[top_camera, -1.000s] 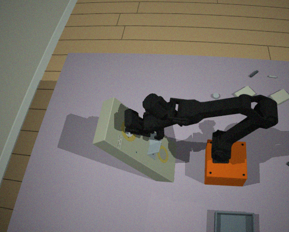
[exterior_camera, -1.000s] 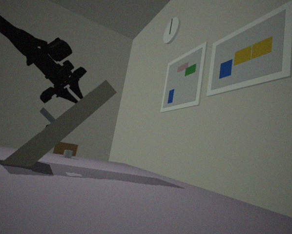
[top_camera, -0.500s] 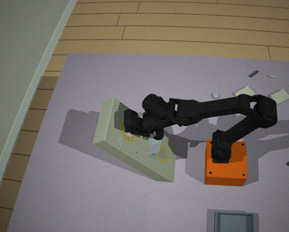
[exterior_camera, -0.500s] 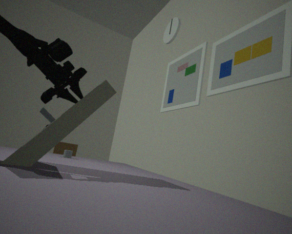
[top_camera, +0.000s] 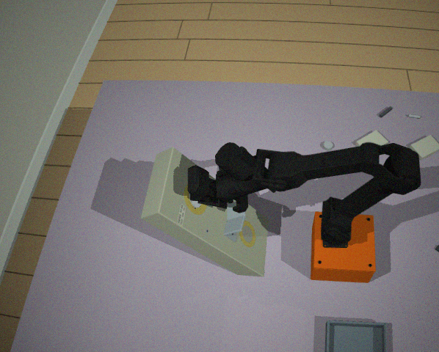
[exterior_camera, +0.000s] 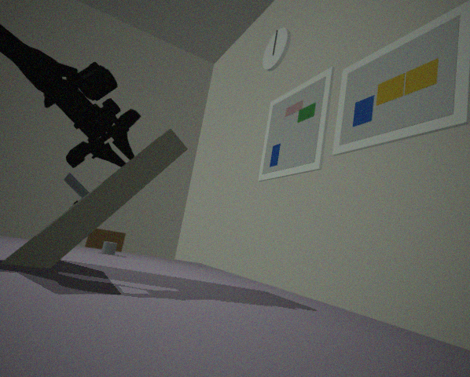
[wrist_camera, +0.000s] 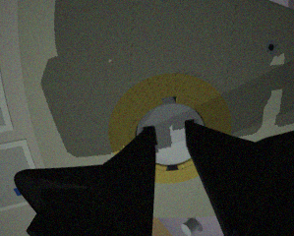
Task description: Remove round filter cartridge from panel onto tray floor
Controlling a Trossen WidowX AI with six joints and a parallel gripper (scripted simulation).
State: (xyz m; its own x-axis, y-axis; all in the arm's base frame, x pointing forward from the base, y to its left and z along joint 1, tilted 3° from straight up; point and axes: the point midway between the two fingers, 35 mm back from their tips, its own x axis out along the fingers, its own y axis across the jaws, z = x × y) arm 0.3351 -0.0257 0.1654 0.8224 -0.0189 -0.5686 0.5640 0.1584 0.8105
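Filter cartridge (wrist_camera: 169,118), a grey round face ringed in yellow, sits in the tilted cream service panel (top_camera: 162,189) at the centre of the wrist frame. Gripper (wrist_camera: 170,134) presses its two dark fingers against that face, standing narrowly apart at a partly closed gap; whether the tips are seated in the slots cannot be told. In the top view the black arm reaches from its orange base (top_camera: 343,259), right of centre, leftward over the panel. A second yellow ring (top_camera: 247,235) marks the panel's lower right. Tray (top_camera: 354,335) lies at the bottom edge, well apart.
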